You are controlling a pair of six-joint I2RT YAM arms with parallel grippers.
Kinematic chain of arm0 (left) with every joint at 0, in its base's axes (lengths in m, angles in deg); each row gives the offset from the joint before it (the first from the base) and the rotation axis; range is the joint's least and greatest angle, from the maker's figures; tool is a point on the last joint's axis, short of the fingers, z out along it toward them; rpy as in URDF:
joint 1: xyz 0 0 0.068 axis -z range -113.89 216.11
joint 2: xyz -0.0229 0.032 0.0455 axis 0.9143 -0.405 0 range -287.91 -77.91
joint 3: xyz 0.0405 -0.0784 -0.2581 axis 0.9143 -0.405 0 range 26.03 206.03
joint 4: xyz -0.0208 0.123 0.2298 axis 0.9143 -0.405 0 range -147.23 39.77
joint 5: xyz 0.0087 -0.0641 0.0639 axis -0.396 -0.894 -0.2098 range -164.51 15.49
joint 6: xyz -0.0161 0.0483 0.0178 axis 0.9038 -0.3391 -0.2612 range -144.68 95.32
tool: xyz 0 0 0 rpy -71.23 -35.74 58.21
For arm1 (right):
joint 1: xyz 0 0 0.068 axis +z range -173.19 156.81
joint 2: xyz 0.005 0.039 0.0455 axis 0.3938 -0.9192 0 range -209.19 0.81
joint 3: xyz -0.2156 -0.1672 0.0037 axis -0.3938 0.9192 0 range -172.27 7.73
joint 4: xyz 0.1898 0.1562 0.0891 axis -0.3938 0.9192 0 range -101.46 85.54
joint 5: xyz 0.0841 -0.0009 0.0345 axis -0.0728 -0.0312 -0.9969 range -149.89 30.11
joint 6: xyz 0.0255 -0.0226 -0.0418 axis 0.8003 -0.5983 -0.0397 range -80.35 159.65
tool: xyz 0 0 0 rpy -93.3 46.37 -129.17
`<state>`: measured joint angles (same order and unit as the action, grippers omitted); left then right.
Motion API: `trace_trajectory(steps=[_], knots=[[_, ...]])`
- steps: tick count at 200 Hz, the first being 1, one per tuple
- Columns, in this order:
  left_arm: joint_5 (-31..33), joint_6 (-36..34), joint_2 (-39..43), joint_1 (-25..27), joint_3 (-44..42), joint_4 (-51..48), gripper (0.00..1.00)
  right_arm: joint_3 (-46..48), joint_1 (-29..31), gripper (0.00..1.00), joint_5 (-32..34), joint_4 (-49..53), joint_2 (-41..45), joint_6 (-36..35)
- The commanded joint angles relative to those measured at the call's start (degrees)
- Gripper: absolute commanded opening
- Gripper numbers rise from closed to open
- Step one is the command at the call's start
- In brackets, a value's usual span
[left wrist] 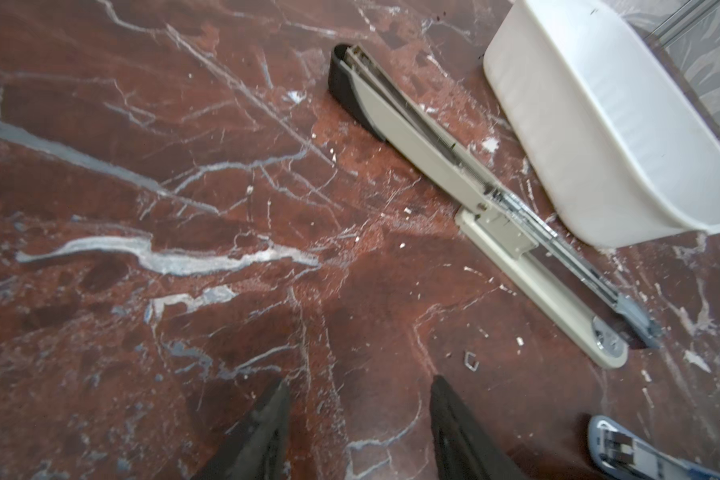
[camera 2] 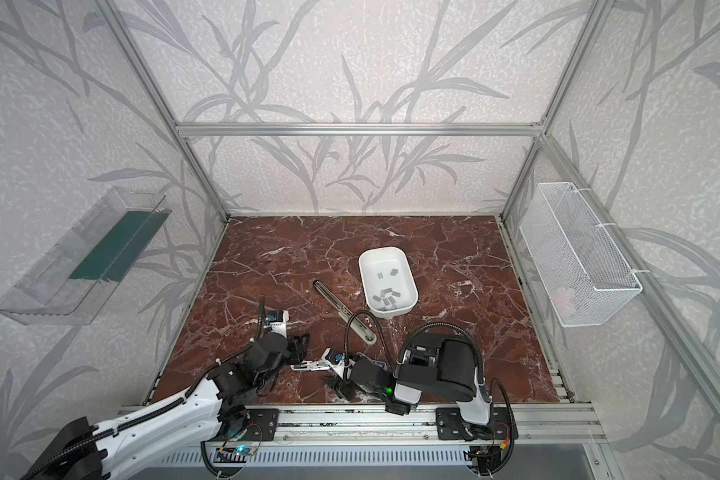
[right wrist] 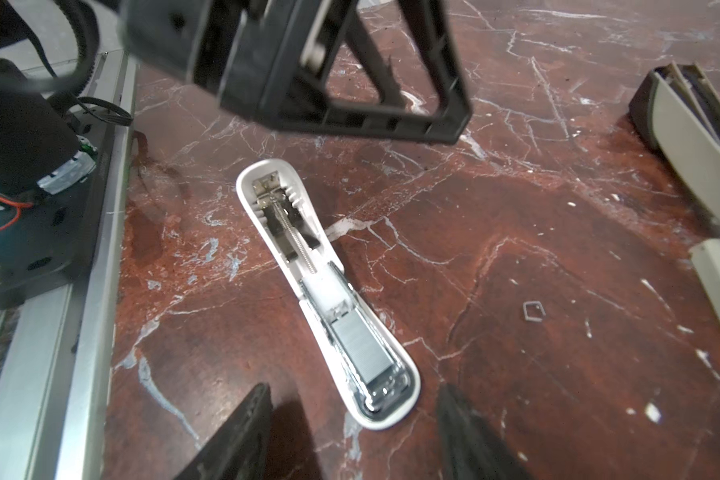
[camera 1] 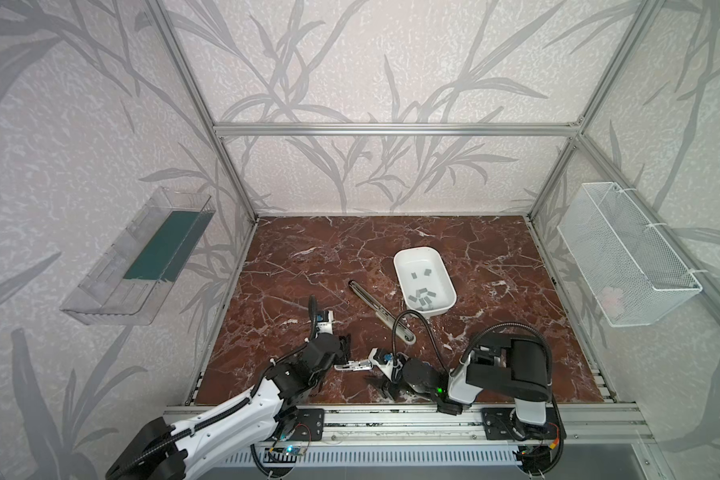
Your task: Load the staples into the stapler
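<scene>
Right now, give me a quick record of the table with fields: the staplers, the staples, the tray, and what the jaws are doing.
small white stapler: opened flat on the table, near its front edge
its channel: holds a strip of staples
white tray: holds loose staple strips
long beige stapler: opened flat beside the white tray
stray staple: single, lying on the table
left jaws: apart, empty
right jaws: apart, empty, by the small white stapler's loaded end

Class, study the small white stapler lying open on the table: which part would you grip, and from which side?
Grip the small white stapler across its long sides at its hinged middle, probably from above: it lies flat, opened out, so only the sides give opposed faces, clear of the loaded staples.
</scene>
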<state>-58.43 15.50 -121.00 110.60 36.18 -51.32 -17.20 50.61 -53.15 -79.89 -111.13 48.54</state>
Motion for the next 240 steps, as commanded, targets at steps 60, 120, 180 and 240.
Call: trace_trajectory(steps=[60,120,180,240], knots=[[0.02,3.06,1.03,-1.10,3.33,-8.07,0.59,-2.05,-3.00,0.66,-10.86,7.25,-5.02,-3.78],[-1.22,2.71,1.21,-1.72,3.77,-9.07,0.59,0.65,-2.33,0.51,-13.76,5.65,-3.66,-2.26],[-1.31,2.97,2.17,-1.88,3.37,-9.06,0.59,-0.99,-1.02,0.42,-9.04,10.56,-3.35,-1.71],[-1.23,2.88,3.37,-1.98,3.41,-9.96,0.59,-2.34,-0.97,0.43,-3.65,13.05,-3.82,1.20]])
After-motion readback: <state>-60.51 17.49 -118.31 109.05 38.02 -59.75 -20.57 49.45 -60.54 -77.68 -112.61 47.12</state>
